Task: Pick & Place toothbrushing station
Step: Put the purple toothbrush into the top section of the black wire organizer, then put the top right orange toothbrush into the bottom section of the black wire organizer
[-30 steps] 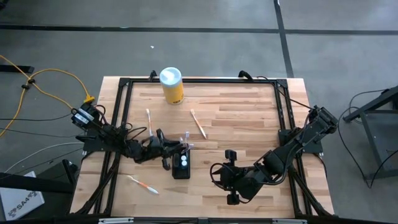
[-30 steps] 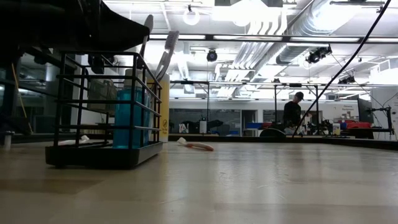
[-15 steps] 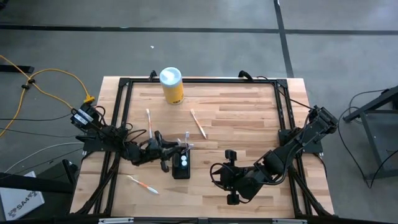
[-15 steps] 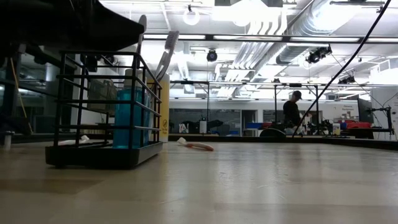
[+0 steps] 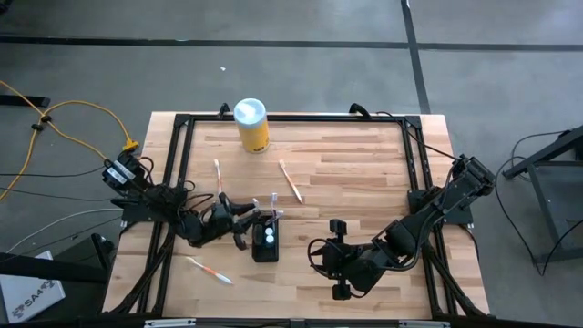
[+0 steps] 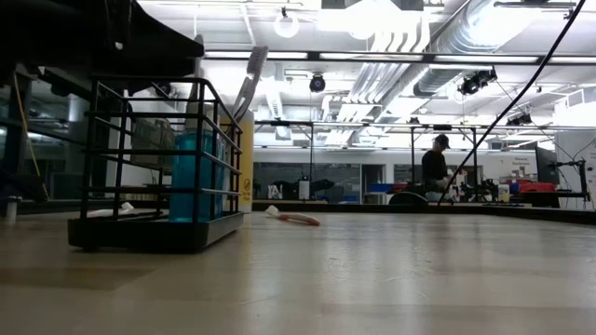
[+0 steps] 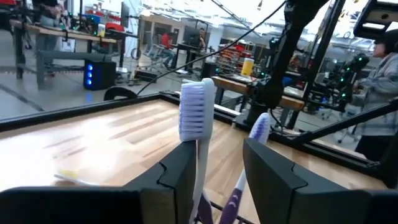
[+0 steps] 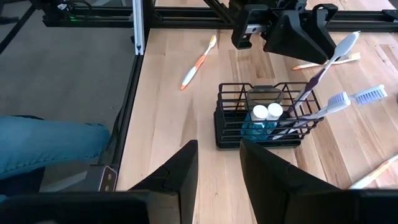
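**Station upright left of table centre, left claw released beside it**

Toothbrushing station (image 5: pixel 265 244) upright on the wooden table (image 5: pixel 355 182), left of centre and toward the near edge, well inside the black frame rail. Holds a blue bottle and toothbrushes leaning out of the top.

Left gripper (image 5: pixel 244 221) just beside the station's left side, fingers partly open. White-bristled brush head (image 7: pixel 197 111) standing in the gap between them in the left wrist view, not clamped.

Right gripper (image 5: pixel 321 257) waiting to the station's right, apart from it, jaws parted on nothing.

Bare wood across the middle and right of the table. Yellow canister (image 5: pixel 251 126) near the far edge. One loose toothbrush (image 5: pixel 291 180) ahead of the station, another (image 5: pixel 219 175) near the left arm, a third (image 5: pixel 209 271) by the near-left corner.

Against a second ago: left gripper drawn back leftward from the station, fingers wider apart. Station, loose brushes and right arm unmoved.
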Available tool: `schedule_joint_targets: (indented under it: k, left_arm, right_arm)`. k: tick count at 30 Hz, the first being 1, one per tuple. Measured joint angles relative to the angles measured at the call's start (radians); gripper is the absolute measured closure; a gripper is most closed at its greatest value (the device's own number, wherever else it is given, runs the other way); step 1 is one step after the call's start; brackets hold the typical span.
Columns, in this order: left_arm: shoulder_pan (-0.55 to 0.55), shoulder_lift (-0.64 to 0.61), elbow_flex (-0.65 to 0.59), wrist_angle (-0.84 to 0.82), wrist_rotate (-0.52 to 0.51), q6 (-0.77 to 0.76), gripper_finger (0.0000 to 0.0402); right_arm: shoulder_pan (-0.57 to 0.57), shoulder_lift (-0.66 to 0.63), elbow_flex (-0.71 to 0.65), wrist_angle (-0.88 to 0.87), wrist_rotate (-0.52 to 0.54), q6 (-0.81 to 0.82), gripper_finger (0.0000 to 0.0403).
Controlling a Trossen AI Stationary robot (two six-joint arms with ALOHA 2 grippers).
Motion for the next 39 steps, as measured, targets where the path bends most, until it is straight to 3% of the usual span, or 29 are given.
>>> schedule_joint_targets:
  k: [8,15,28,36,39]
  left_arm:
    - [-0.008,-0.001,0.000,-0.060,-0.005,-0.120,0.0273]
    - [0.053,-0.001,0.000,-0.076,0.157,-0.177,0.0273]
    - [0.013,-0.001,0.000,-0.131,0.035,-0.202,0.0273]
    - [-0.033,-0.001,0.000,-0.160,0.031,-0.253,0.0273]
    - [-0.071,-0.001,0.004,-0.103,0.033,-0.180,0.0273]
  right_arm:
    - [0.000,0.000,0.000,0.023,-0.002,-0.010,0.0292]
    - [0.000,0.000,0.000,0.029,-0.007,-0.011,0.0292]
    - [0.002,0.000,0.000,0.030,-0.027,-0.008,0.0292]
    - [0.002,0.000,0.000,0.033,-0.027,-0.008,0.0292]
    - [0.002,0.000,0.000,0.033,-0.027,-0.008,0.0292]
